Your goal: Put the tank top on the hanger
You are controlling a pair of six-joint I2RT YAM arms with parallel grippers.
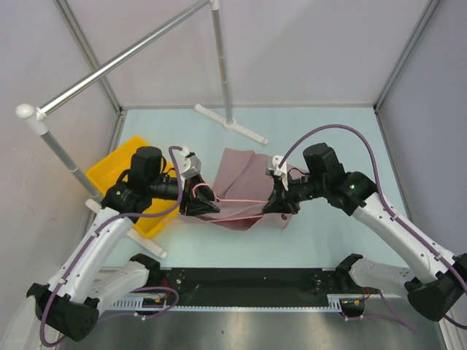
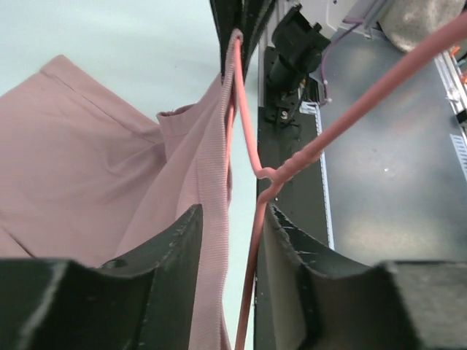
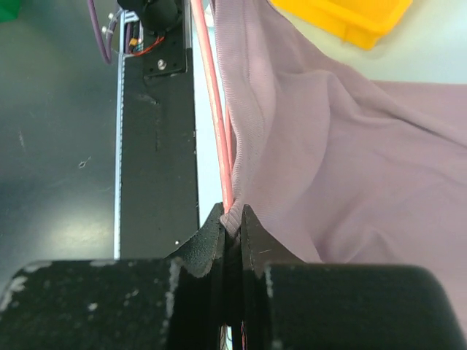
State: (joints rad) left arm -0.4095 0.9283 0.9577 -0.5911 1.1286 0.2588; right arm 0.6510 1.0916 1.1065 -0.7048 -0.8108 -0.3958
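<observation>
A pale green surface, walled by white panels, carried a grey metal rail on its stand at the rear and a yellow bin at the left. The tank top hung in a sagging span between the two arms well above the surface, its far part draped on it. The hanger ran along the garment's near edge, its wire lying against a strap. The left tool stood partly open, with strap and wire passing loosely between its fingers and neither clamped, probably so that the strap could be reset over the hanger's shoulder. The right tool was fully closed, pinching the tank top's strap together with the hanger wire. This presumably anchored both at that end while the other side was adjusted. The garment appeared partly threaded, not yet seated on both shoulders.
</observation>
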